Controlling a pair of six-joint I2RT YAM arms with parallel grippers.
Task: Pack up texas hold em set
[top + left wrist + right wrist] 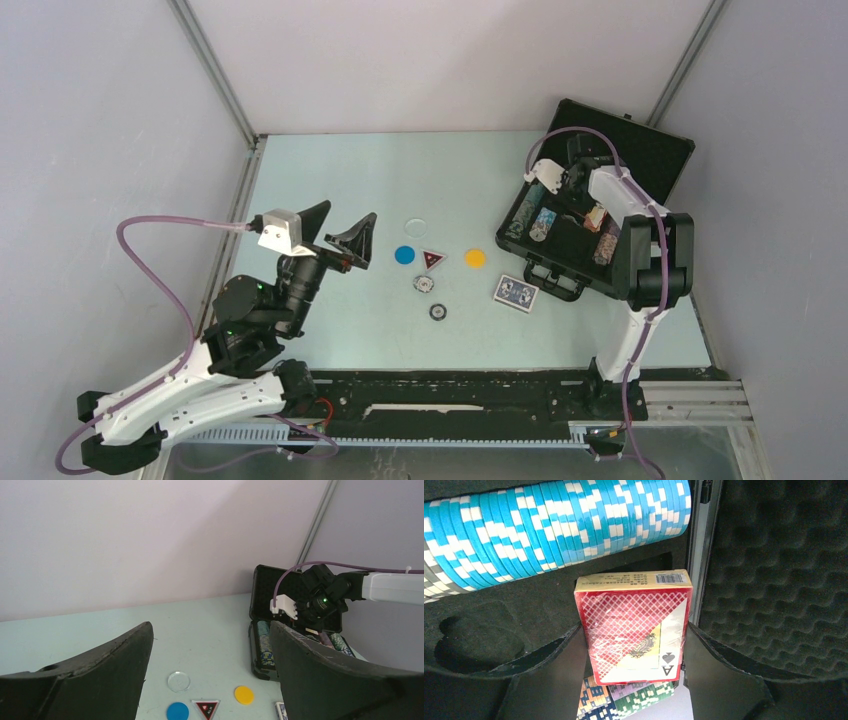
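Observation:
The black foam-lined briefcase (655,160) stands open at the back right, with rows of striped chips (530,222) in its base. My right gripper (592,208) is inside the case, shut on the red card deck (634,625) with a finger on each side. It holds the deck by the blue-and-white chip row (559,525). The blue card deck (516,292) lies on the table in front of the case. My left gripper (340,238) is open and empty above the table's left side.
On the table's middle lie a clear disc (415,225), a blue disc (404,254), a red triangle (432,259), a yellow disc (475,258) and two small round pieces (424,284) (438,312). An empty foam recess (474,640) lies left of the deck.

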